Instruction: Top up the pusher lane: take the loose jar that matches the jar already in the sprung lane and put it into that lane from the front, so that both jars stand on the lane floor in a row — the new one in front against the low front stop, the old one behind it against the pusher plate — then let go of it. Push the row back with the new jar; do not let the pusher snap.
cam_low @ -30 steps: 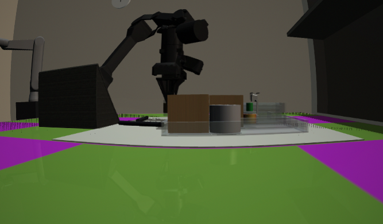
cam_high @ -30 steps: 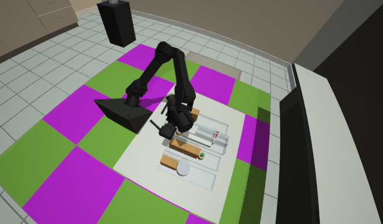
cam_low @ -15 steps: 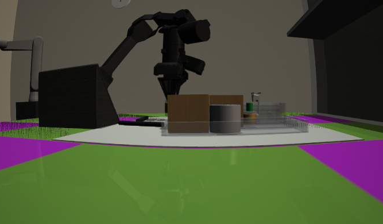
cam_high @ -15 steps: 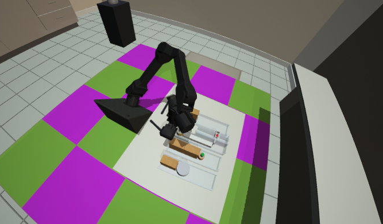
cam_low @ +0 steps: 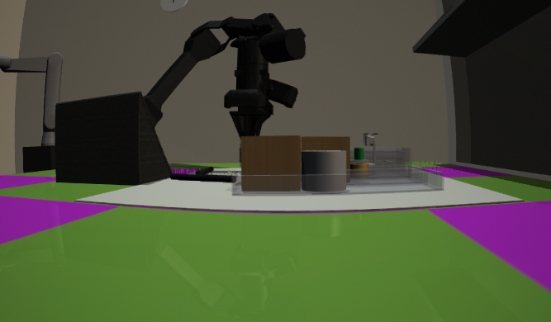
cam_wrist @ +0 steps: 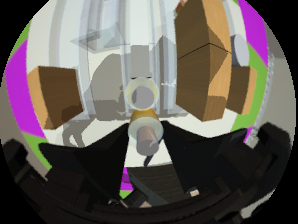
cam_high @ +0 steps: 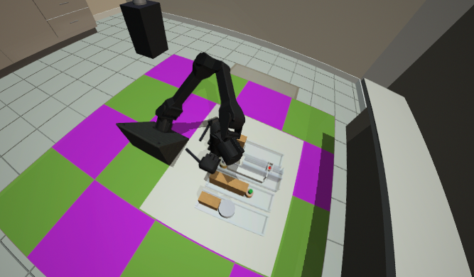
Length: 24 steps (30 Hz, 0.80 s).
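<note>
My gripper (cam_wrist: 144, 125) (cam_low: 249, 131) is shut on a jar (cam_wrist: 146, 137) with a grey knob on a pale lid and an amber body. The jar looks roughly upright at the front end of the sprung lane; whether its base touches the lane floor or the front stop is hidden. A second jar (cam_wrist: 143, 95) with a pale round lid and grey knob stands in the lane just behind it, between clear walls. A gap between the jar bodies cannot be judged. The pusher plate is mostly hidden. A jar partly shows beside the arm in the top view (cam_high: 223, 164).
Long brown blocks (cam_high: 228, 182) (cam_wrist: 202, 70) and a green-lidded jar (cam_high: 249, 192) (cam_low: 358, 158) occupy the neighbouring lane. Beyond are another brown block (cam_high: 209, 200) and a grey cylinder (cam_high: 226, 209) (cam_low: 324, 171). A brown block (cam_wrist: 56, 95) stands on the other side. A red-marked upright (cam_high: 269, 167) stands at the back.
</note>
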{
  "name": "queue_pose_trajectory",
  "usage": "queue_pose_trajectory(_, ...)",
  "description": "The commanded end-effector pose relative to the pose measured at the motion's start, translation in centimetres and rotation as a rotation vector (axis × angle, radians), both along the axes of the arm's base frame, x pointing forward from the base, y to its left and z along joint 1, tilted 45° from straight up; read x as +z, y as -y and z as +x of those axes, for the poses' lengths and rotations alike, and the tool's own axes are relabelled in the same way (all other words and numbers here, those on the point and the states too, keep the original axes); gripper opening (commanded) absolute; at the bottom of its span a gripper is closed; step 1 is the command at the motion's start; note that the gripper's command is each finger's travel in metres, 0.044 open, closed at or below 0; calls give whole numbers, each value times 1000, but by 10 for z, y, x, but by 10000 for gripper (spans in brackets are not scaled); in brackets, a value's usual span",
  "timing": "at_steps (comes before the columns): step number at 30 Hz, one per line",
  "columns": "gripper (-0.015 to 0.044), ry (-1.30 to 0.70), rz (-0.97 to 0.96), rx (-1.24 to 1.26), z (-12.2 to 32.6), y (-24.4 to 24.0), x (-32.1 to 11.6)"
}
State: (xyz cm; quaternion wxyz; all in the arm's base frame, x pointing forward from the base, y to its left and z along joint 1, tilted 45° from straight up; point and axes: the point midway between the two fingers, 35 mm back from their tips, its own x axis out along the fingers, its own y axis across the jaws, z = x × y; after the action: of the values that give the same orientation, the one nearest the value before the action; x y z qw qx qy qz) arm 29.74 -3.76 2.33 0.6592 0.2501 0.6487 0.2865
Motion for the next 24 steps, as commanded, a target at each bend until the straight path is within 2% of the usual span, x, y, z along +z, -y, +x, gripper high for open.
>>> queue_pose_trajectory(1, 0, 26, -1, -6, 10, 1, 3)
queue_pose_trajectory(24, 0, 27, -1, -6, 17, 1, 5)
